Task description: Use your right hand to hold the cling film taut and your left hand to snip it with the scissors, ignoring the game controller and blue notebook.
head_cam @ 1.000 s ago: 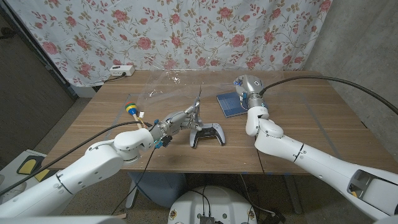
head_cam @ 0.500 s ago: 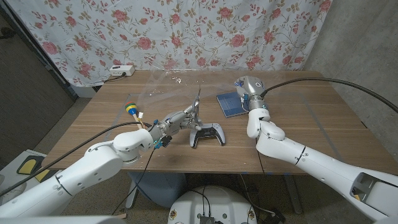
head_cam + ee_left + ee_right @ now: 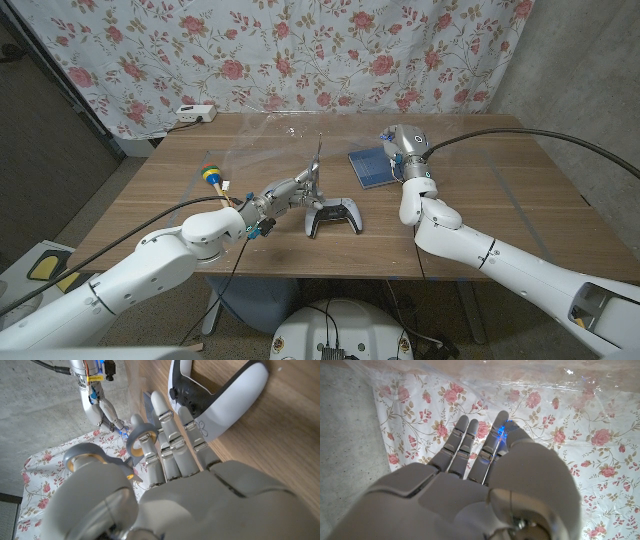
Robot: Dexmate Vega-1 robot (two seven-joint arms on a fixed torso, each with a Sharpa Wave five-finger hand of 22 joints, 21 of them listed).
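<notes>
1. Far to the left of the game controller (image 3: 334,215), a small toy with blue, yellow and red parts (image 3: 211,176) lies on the wooden bench (image 3: 500,200); I cannot tell what it is.
2. Just left of the controller, the left hand (image 3: 275,198) grips the scissors (image 3: 312,178). The left wrist view shows its fingers (image 3: 170,435) through and around the loops (image 3: 141,442), and the blades point up beside the controller.
3. The cling film (image 3: 290,135) hangs as a faint clear sheet above and behind the controller, stretching towards the right hand. Its edges are hard to trace.
4. The blue notebook (image 3: 372,166) lies behind and to the right of the controller, untouched.
5. Right of the controller, the right hand (image 3: 400,140) is raised above the notebook. In the right wrist view its fingers (image 3: 462,440) reach up fairly straight under the film (image 3: 530,380); whether they pinch it I cannot tell.
6. Judged step: the scissors are in hand and raised near the film, but the cut is not yet made. The next move likely calls for a firm, taut hold on the right, then the blades opened and brought across the film's edge.
7. Behind the bench hangs a flowered curtain (image 3: 300,50), with a white power strip (image 3: 195,114) at the bench's rear left corner and a bare grey wall to the right.
</notes>
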